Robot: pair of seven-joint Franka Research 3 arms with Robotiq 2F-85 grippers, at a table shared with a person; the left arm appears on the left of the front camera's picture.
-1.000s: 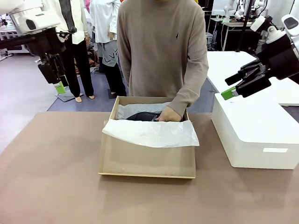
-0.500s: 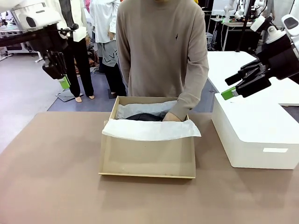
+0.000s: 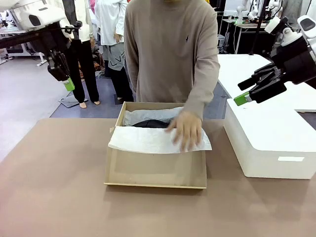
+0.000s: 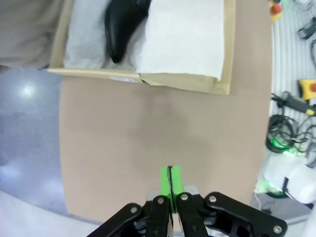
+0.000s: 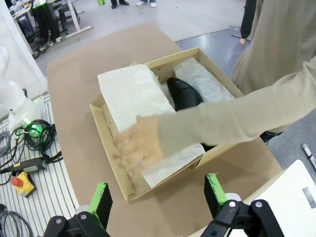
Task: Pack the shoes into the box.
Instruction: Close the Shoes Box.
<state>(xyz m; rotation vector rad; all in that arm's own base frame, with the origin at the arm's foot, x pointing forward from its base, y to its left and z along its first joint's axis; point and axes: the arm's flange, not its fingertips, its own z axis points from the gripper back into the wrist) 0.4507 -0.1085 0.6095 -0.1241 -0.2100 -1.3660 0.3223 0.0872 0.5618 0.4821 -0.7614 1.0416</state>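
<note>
Tabletop [image 3: 54,192]: brown, in a busy workroom.
Left pincer [image 3: 69,85]: raised high, pads together, empty.
Box [image 3: 155,170]: mid-table, open.
Shoes [image 3: 149,123]: inside the box, partly under tissue paper [image 3: 143,140].
Person's hand [image 3: 187,131]: on the paper.
Right pincer [image 3: 243,99]: raised near the white box [image 3: 269,148], fingers apart, empty.
Advice: probably smooth the paper flat over the shoes, both arms well clear.

At far left, left arm held high; left gripper [image 3: 68,85] pointing down, green pads [image 4: 165,180] pressed flat together. At far right, right arm held high; right gripper [image 3: 243,92] angled left and slightly down, fingers [image 5: 101,197] spread wide apart.
</note>
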